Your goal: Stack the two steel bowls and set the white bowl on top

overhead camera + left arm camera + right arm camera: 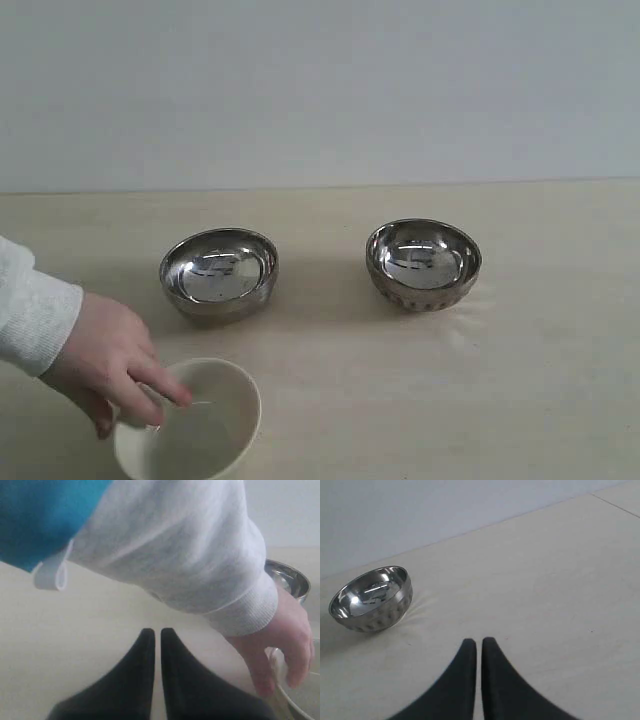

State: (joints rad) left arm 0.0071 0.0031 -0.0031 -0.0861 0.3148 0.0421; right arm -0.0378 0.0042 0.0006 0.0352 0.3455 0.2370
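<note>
Two steel bowls stand upright and well apart from each other on the pale table [350,400], neither one stacked. A person's hand [105,360], coming out of a white knit sleeve [30,305], is at the white bowl [215,430]. Its fingers [165,385] hook over the rim into the bowl and its thumb is down on the outside, so it grips the white bowl by the rim. The bowl sits upright on the table directly under those fingertips, its hollow showing nothing in it.

The smooth steel bowl [219,270] is the nearer one, just past the knuckles on the far side of the hand and clear of both hand and white bowl. The ribbed steel bowl [423,262] stands well off in the direction the fingers point, far from the hand.

In the left wrist view the left gripper [157,632] is well above bare table beside the sleeved forearm, short of the hand. Its two black fingertips are drawn together with only a sliver between them and nothing is held. The right gripper [478,642] is the same, tips nearly touching and empty. It is over open table with the ribbed steel bowl some way ahead of it.
</note>
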